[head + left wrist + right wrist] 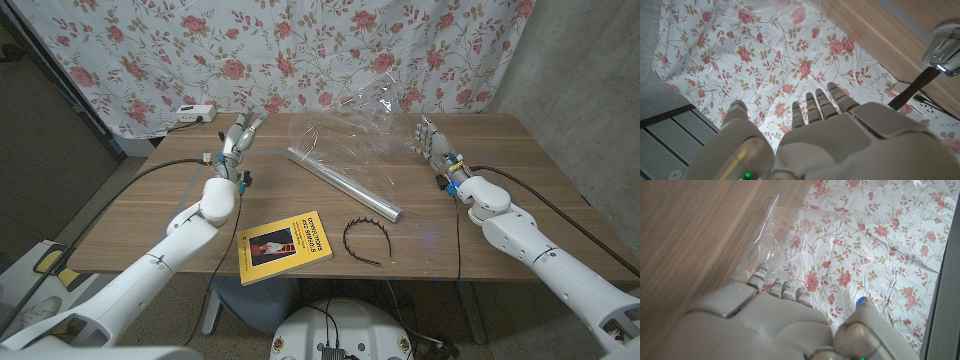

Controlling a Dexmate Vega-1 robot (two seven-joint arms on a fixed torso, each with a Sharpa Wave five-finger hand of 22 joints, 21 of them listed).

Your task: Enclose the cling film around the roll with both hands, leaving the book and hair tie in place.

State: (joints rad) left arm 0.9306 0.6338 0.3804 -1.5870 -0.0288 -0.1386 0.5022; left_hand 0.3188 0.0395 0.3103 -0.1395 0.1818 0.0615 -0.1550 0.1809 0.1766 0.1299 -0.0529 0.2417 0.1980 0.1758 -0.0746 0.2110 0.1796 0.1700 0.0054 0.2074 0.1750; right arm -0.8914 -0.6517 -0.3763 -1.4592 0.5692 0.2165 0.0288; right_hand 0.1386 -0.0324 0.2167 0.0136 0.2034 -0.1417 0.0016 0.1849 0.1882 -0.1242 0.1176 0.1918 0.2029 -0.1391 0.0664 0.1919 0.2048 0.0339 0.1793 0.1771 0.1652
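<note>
A silvery roll [342, 183] lies slantwise across the middle of the wooden table [160, 215]. A crumpled sheet of clear cling film [365, 122] rises from it toward the back; the same film [771, 240] shows in the right wrist view. My left hand [241, 135] is raised over the back left of the table, fingers apart, holding nothing, well left of the roll. My right hand [434, 146] stands at the film's right edge, fingers spread, holding nothing. In the left wrist view my left hand [815, 135] points at the floral cloth, with a shiny metal piece at the right edge.
A yellow book [285, 245] lies near the front edge, with a black toothed hair band [364, 238] right of it. A floral curtain [300, 50] hangs behind the table. A white power strip [194, 113] sits at the back left corner. Cables trail along both arms.
</note>
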